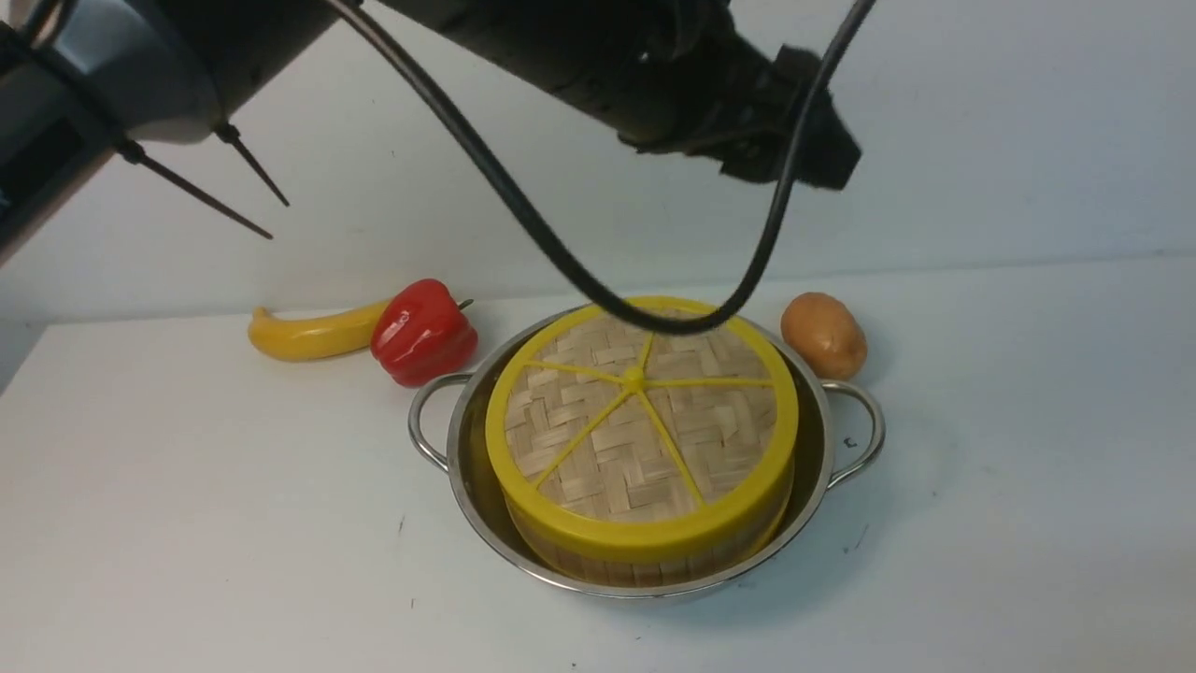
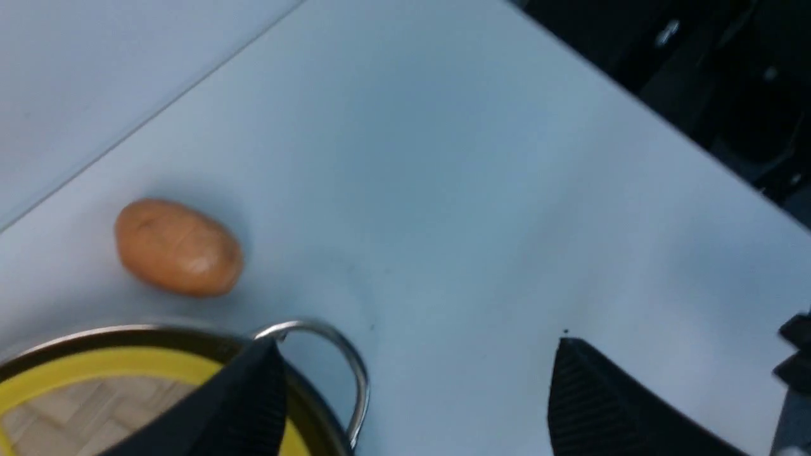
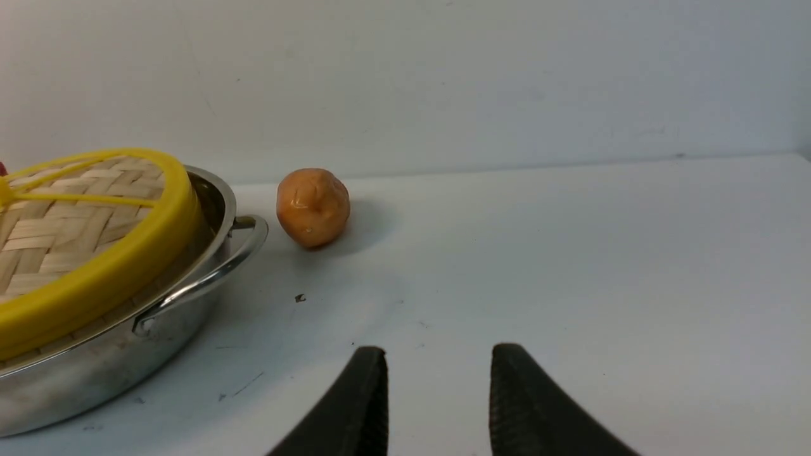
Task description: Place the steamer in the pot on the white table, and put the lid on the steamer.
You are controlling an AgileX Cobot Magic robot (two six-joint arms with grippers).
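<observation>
The lid [image 1: 641, 411], a woven disc with a yellow rim and spokes, lies on top of the steamer [image 1: 645, 561], whose bamboo wall shows just below it. Both sit inside the shiny pot [image 1: 815, 467] on the white table [image 1: 187, 523]. My left arm [image 1: 598, 56] reaches across above them. In the left wrist view my left gripper [image 2: 418, 342] is open wide and empty, above the pot's right handle [image 2: 355, 373] and the lid's edge [image 2: 95, 380]. My right gripper [image 3: 440, 349] stands open and empty low over the table, right of the pot [image 3: 127, 354].
A potato [image 1: 823, 335] lies just behind the pot's right handle. A red pepper [image 1: 422, 332] and a banana [image 1: 313, 335] lie behind the pot on the left. A black cable [image 1: 523, 215] hangs from the left arm down to the lid's far edge.
</observation>
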